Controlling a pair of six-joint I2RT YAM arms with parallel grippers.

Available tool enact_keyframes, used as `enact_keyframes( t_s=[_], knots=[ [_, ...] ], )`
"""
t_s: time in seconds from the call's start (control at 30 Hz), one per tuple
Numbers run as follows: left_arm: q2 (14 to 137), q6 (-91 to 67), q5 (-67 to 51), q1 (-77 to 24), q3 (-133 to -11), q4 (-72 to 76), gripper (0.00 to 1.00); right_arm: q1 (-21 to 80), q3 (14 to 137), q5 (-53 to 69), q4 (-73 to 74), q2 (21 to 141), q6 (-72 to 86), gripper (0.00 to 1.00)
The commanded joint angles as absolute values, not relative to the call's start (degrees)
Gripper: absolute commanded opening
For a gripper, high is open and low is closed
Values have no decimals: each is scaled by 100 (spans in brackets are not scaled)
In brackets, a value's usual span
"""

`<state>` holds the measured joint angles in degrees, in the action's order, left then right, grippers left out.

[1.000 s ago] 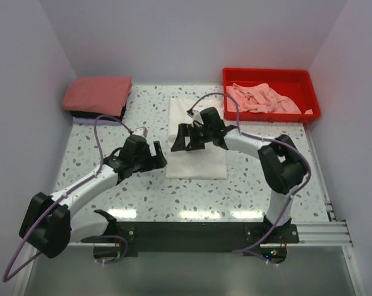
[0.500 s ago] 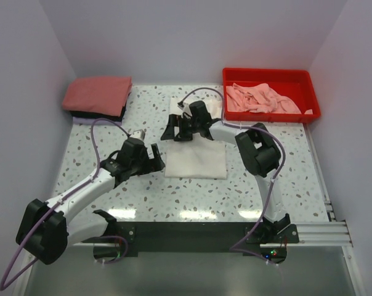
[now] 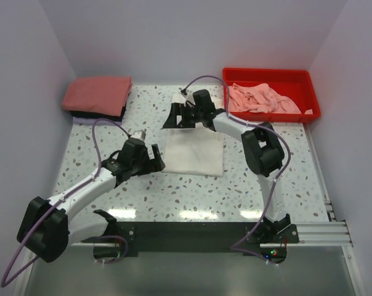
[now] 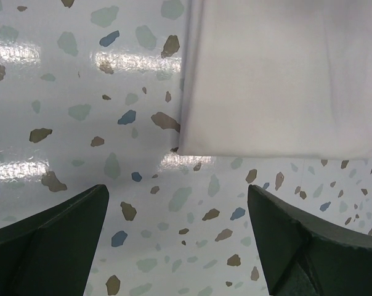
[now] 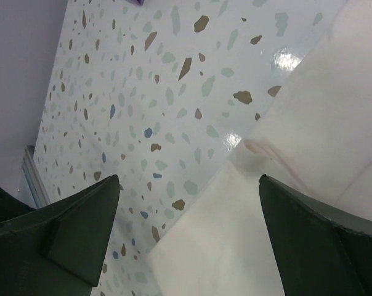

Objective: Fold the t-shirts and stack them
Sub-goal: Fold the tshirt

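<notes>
White t-shirt (image 3: 195,151) lies flat mid-table (image 3: 192,197), already folded to a narrow rectangle with the long side running near to far. Right gripper (image 3: 172,117) sits low about midway along the left edge of the cloth, jaws spread wide and holding nothing; its wrist view shows a doubled layer edge with a faint pinkish seam between the fingers, cloth on one side and bare speckled top on the other. Left gripper (image 3: 160,159) is likewise fully released and empty, with the near-left corner of the shirt just ahead of its fingers in the wrist view. Judgement: the two are staged along one long edge for the next fold. Finished pile, salmon-red tee (image 3: 97,92) on top, waits at the far-left corner; unfolded pink tees (image 3: 260,98) sit in the red tray (image 3: 266,71) at far right. Against a second ago: the right gripper has travelled farther back along the shirt's left side, elbow drawn inward; the left has barely shifted; both stayed open throughout.
</notes>
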<state>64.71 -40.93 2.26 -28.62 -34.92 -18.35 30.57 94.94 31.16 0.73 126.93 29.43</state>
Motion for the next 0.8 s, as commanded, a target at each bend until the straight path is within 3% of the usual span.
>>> enact_keyframes(
  t_s=[0.0,0.33,0.43,0.77],
  knots=[
    [6617,-4043,185,-2830,-3638,-1504,100,3015,9072,2630,386,11550,2506,99],
    [7031,-4008,97,-2830,-3753,-1301,100,2224,6839,2593,597,10292,2118,99],
    [7101,-3973,132,-2830,-3788,-1292,100,2013,6855,2593,650,10441,2092,99],
    [7304,-3964,202,-2830,-3885,-1353,100,1881,7268,230,1098,10810,1723,99]
  ],
)
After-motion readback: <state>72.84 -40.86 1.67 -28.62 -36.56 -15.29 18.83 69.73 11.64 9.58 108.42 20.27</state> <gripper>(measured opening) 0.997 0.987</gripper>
